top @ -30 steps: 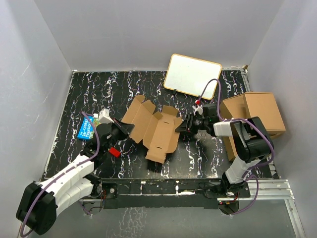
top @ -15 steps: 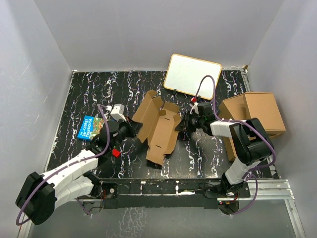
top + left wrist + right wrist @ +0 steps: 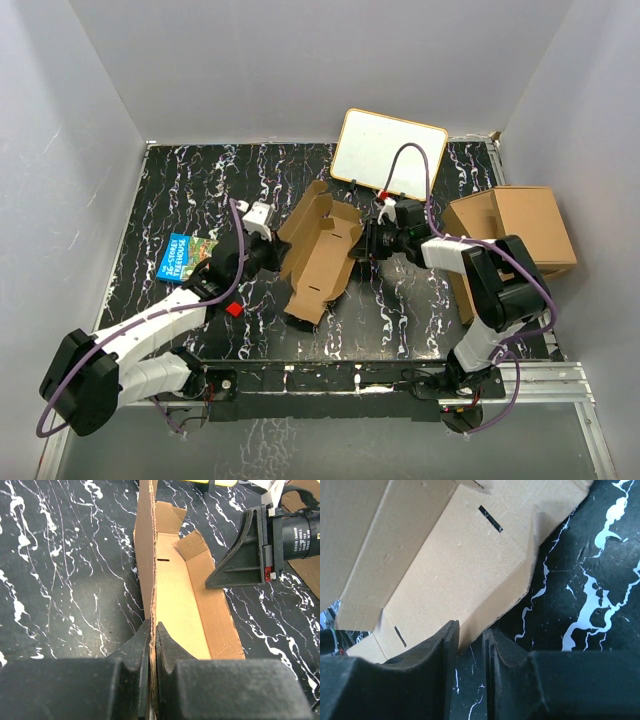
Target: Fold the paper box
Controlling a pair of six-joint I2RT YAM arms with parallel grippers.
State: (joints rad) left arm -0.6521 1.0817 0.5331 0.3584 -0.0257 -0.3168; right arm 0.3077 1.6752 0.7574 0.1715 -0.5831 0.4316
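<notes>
Paper box (image 3: 318,262), brown corrugated cardboard, trough-shaped w/ 2 slots (image 3: 490,518), blk marbled table (image 3: 180,190)

The paper box's (image 3: 445,565) lower edge reaches the narrowly parted fingers (image 3: 437,647) over a black marbled table (image 3: 580,580).

The counter (image 3: 170,190) in front of me is black, streaked all over with white marbled veins. Near its middle rests the paper box (image 3: 318,255), part-folded, its long walls raised into a shallow trough. Off to my left a blue picture book (image 3: 180,257) lies flat, well apart from the box, and nearer to me sits a small red block (image 3: 232,309). At the back a whiteboard (image 3: 385,152) with a yellowish rim sits tilted. On the far right stands a larger brown cardboard box (image 3: 515,235).
</notes>
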